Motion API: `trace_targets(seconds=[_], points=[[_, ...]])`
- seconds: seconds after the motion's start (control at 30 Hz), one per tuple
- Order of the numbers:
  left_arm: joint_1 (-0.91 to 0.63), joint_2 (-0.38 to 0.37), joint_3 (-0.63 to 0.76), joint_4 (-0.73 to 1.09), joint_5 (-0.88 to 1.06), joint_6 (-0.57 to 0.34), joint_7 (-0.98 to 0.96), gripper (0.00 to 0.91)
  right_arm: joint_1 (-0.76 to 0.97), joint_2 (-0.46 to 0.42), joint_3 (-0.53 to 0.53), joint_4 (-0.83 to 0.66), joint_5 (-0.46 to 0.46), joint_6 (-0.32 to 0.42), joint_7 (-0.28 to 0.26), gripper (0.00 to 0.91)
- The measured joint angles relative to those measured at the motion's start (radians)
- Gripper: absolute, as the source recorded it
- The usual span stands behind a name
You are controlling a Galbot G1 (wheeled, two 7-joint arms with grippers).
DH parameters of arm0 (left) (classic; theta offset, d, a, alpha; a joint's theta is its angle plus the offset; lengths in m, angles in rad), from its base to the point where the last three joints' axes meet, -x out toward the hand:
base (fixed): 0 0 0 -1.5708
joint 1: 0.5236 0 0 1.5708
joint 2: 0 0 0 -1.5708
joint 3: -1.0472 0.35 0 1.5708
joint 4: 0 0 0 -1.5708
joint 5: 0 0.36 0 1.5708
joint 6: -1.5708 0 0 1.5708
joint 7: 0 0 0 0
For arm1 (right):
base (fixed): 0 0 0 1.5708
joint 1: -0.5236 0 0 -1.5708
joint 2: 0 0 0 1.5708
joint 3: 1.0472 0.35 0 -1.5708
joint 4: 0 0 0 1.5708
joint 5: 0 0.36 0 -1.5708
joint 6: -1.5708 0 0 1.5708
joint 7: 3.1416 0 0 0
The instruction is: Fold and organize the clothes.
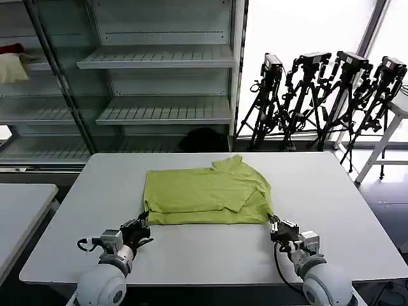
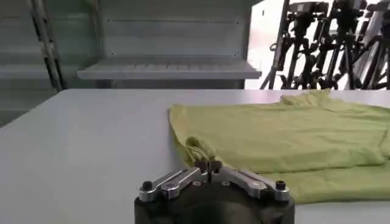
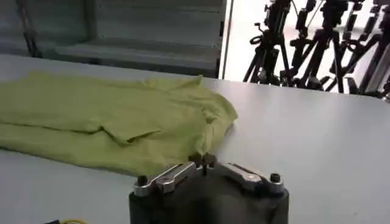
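The clothes are one lime-green short-sleeved shirt (image 1: pixel 207 194) lying folded flat in the middle of the white table (image 1: pixel 331 191), collar toward the far right. My left gripper (image 1: pixel 141 222) sits low at the shirt's near left corner, shut, with a puckered bit of the shirt (image 2: pixel 286 137) pinched at its fingertips (image 2: pixel 201 165). My right gripper (image 1: pixel 275 221) sits at the near right corner, also shut, its fingertips (image 3: pixel 196 159) closed on the edge of the shirt (image 3: pixel 122 115). The right gripper is close to the tabletop.
Behind the table stands a glass-fronted cabinet with white shelves (image 1: pixel 156 57). Several black tripods (image 1: pixel 319 95) stand at the back right. A second table (image 1: pixel 19 210) adjoins on the left. Bare tabletop surrounds the shirt on all sides.
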Motion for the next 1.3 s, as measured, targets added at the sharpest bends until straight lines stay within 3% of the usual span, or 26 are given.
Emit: trace_targets(seconds=[0.37,0.8,1.23,1.27,1.3], points=[[0.164,0.036,-0.031,-0.145,0.03,0.025,-0.087,0.0,-0.182,-0.067,0.028,0.147,0.008,-0.035,0.055,0.0],[0.421,0.02,-0.05,-0.317,0.129,0.028,-0.199,0.0,-0.366,-0.101,0.056,0.27,-0.004,-0.056,0.12,0.0],[0.537,0.01,-0.065,-0.338,0.171,0.021,-0.247,0.0,-0.473,-0.099,0.063,0.317,-0.034,-0.055,0.158,0.0],[0.54,0.01,-0.066,-0.338,0.173,0.02,-0.249,0.0,-0.475,-0.099,0.063,0.317,-0.036,-0.054,0.159,0.03],[0.545,0.009,-0.066,-0.338,0.175,0.02,-0.251,0.01,-0.477,-0.099,0.063,0.317,-0.038,-0.054,0.161,0.333]])
